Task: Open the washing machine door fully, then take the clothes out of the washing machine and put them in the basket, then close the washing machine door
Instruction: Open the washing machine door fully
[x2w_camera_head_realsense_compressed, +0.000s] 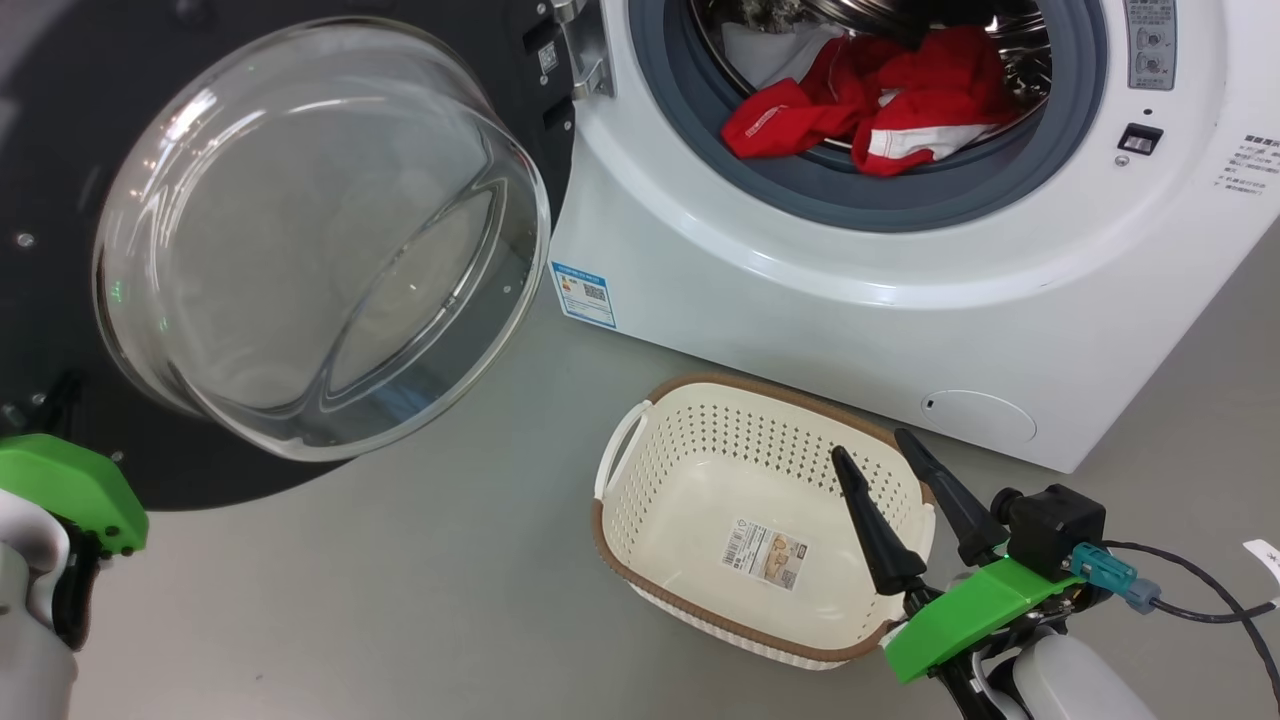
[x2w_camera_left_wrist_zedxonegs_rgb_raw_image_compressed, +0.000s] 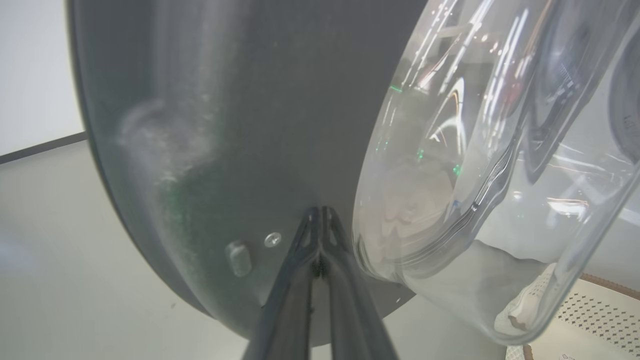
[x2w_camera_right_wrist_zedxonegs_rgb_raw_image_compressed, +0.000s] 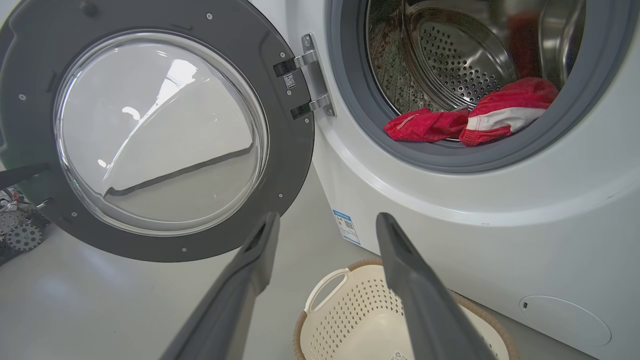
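The washing machine door (x2w_camera_head_realsense_compressed: 60, 150) stands swung out to the left, its clear glass bowl (x2w_camera_head_realsense_compressed: 320, 240) bulging toward me. In the left wrist view my left gripper (x2w_camera_left_wrist_zedxonegs_rgb_raw_image_compressed: 320, 212) is shut, with its tips against the door's dark inner rim (x2w_camera_left_wrist_zedxonegs_rgb_raw_image_compressed: 225, 125) beside the glass (x2w_camera_left_wrist_zedxonegs_rgb_raw_image_compressed: 475, 175). Red clothes (x2w_camera_head_realsense_compressed: 880, 100) with white bands lie at the front of the steel drum (x2w_camera_right_wrist_zedxonegs_rgb_raw_image_compressed: 450, 65) of the washing machine (x2w_camera_head_realsense_compressed: 900, 300). On the floor below the opening stands the cream basket (x2w_camera_head_realsense_compressed: 680, 470), with nothing but a paper label in it. My right gripper (x2w_camera_head_realsense_compressed: 868, 445) hangs open over its right end, holding nothing.
The grey rubber gasket (x2w_camera_head_realsense_compressed: 900, 205) rings the opening. On the machine's front are a blue label (x2w_camera_head_realsense_compressed: 583, 293) and a round flap (x2w_camera_head_realsense_compressed: 978, 415). A black cable (x2w_camera_head_realsense_compressed: 1190, 580) trails from my right wrist. Small gear-like parts (x2w_camera_right_wrist_zedxonegs_rgb_raw_image_compressed: 20, 235) lie on the floor behind the door.
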